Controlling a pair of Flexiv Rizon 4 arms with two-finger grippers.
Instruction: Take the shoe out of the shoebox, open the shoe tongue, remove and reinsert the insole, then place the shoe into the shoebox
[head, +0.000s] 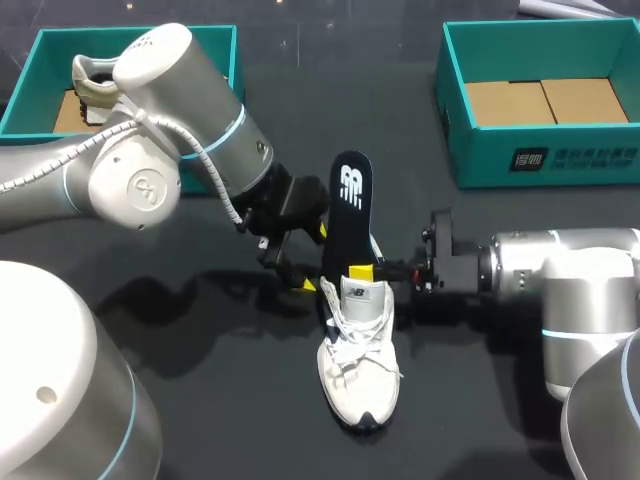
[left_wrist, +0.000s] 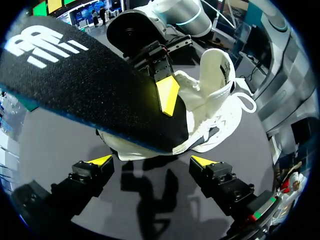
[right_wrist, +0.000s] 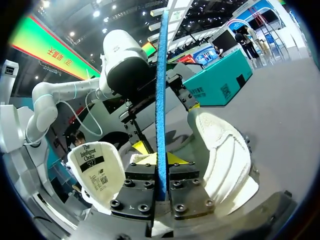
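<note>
A white shoe lies on the dark table, toe toward me. Out of its opening rises a black insole with a white logo, tilted away from me. My right gripper comes in from the right and is shut on the insole's lower part. In the right wrist view the insole's blue edge is clamped between the fingers of the right gripper, with the shoe tongue on one side and the heel on the other. My left gripper is open just left of the insole. The left gripper holds nothing, and the insole and shoe are ahead of it.
A teal shoebox at the back left holds another shoe. A second teal shoebox, with only its cardboard floor showing, stands at the back right. The left arm's elbow bulks over the table's left side.
</note>
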